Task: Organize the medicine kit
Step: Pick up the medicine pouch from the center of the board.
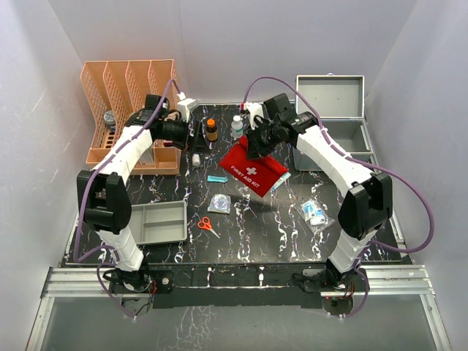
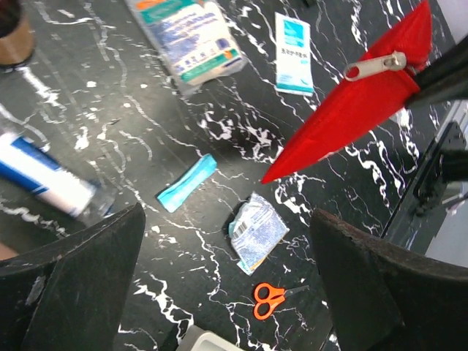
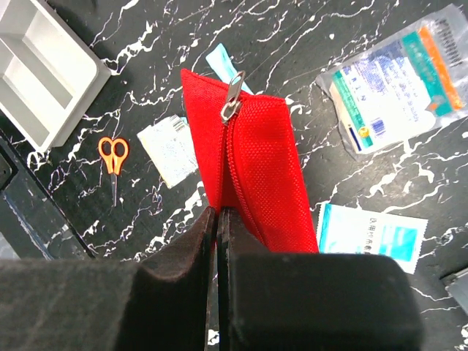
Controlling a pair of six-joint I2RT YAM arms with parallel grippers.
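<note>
Right pincer (image 3: 218, 219): clamped on red pouch (image 3: 256, 175) (zipper pull showing)
Left pincer (image 2: 227, 256): apart, left of red pouch
Medicine kit (image 1: 329, 96): open, right of red pouch

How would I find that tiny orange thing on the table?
Start at the black marbled table and find the shallow grey tray near its front left. Just right of the tray lie small scissors, the only thing there with bright orange handles.
</note>
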